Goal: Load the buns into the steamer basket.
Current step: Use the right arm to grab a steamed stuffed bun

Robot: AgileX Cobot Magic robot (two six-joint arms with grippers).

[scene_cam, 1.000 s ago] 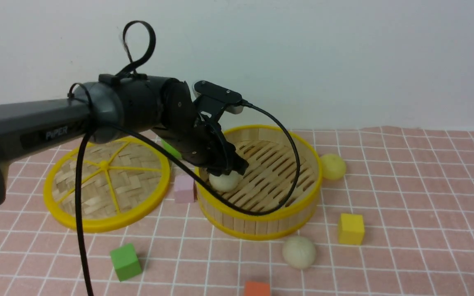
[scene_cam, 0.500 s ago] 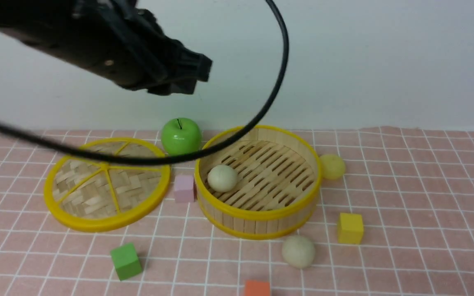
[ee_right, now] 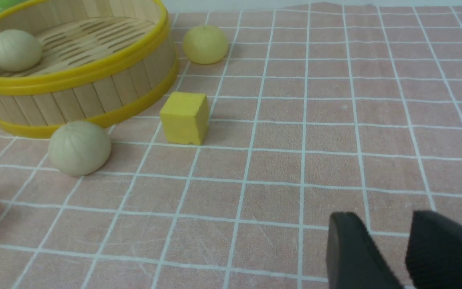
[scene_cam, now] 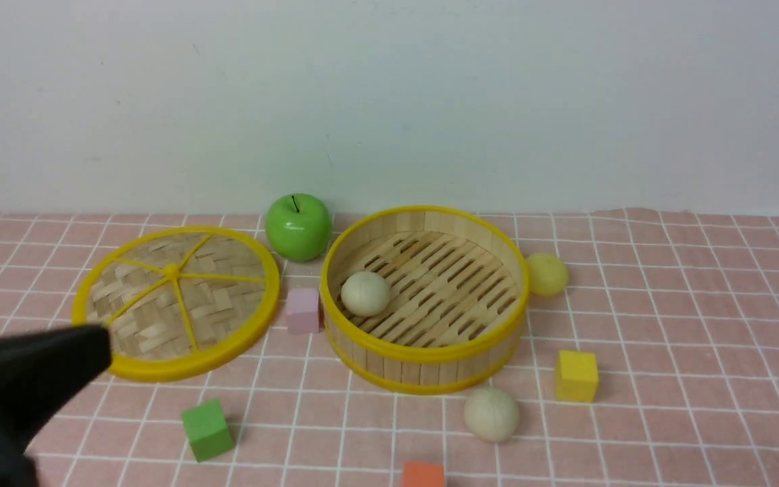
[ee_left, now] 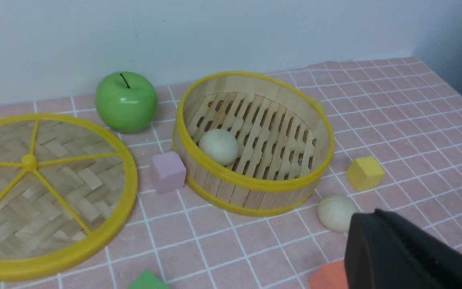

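Left wrist: bun (ee_left: 334,212) seemingly beside jaws

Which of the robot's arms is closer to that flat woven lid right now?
Left. The left arm reaches the near rim of the lid in the front view. The right gripper hovers over bare cloth on the steamer basket's opposite side.

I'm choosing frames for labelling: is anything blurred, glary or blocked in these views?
Front view: even light, soft shadows, sharp, but the left arm is a dark blur over the lower left corner. Left wrist view: a glint on the apple; a black finger blocks one corner. Right wrist view: sharp, evenly lit.
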